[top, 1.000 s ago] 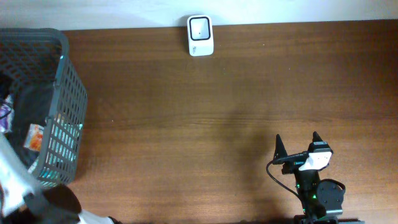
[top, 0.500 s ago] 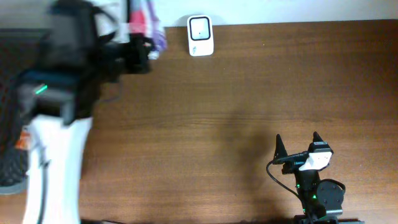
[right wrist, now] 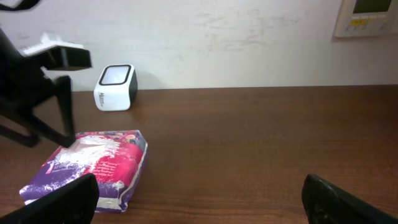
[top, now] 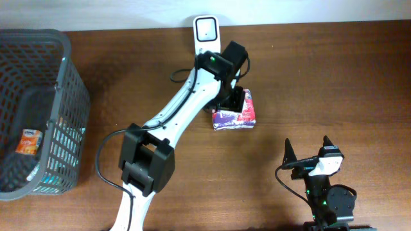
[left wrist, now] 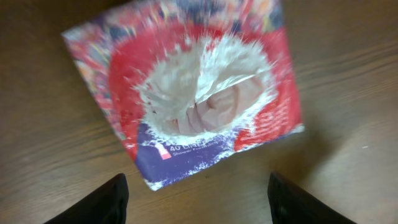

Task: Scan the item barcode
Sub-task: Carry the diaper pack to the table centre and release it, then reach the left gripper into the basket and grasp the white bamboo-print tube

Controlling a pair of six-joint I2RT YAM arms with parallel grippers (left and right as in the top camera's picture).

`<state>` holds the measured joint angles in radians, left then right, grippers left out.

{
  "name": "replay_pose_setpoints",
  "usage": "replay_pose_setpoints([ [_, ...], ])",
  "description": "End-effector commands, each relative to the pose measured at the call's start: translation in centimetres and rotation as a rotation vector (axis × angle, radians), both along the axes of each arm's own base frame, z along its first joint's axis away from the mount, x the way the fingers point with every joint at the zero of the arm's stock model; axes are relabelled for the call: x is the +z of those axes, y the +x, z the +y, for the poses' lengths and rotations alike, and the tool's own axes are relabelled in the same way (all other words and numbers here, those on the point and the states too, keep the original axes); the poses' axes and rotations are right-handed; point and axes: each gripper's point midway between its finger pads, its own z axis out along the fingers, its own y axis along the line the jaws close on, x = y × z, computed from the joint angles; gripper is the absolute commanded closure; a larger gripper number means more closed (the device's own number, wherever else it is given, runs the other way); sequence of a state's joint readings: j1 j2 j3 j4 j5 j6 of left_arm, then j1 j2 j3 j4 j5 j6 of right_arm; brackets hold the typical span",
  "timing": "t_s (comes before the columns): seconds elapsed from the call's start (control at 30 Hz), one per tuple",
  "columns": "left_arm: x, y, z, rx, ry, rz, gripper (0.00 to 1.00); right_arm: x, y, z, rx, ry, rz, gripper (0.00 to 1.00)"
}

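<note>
- The tissue pack (top: 235, 117), earlier carried aloft, was laid flat on the table (top: 321, 77) near the scanner (top: 207, 29).
- The left gripper (left wrist: 197, 186) was spread apart above it, empty; the right gripper (top: 307, 149) was left wide, unmoved.

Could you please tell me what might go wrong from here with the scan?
The packet lies flat, apart from the scanner, with no barcode showing on its top face, so the scan may miss. The left gripper hangs open over the packet; a regrip could crumple its soft wrapper.
</note>
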<state>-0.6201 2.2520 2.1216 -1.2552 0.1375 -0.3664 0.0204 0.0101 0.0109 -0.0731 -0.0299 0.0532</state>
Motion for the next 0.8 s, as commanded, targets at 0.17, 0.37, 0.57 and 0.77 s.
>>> replay_pose_setpoints([
  [0.17, 26.3, 6.2, 18.4, 0.339, -0.274, -0.483, 0.06, -0.2, 0.0, 0.1, 0.005, 0.004, 0.004, 0.01],
  [0.37, 31.7, 2.7, 36.5, 0.538, -0.029, -0.711, 0.01, -0.3, 0.0, 0.1, 0.005, 0.003, 0.005, 0.01],
  [0.57, 21.6, -1.5, 50.1, 0.883, 0.141, -0.341, 0.0, -0.2, 0.0, 0.1, 0.005, 0.004, 0.004, 0.02],
  [0.77, 6.1, -2.8, 55.3, 0.753, 0.166, -0.089, 0.14, -0.2, 0.0, 0.1, 0.005, 0.004, 0.004, 0.01],
])
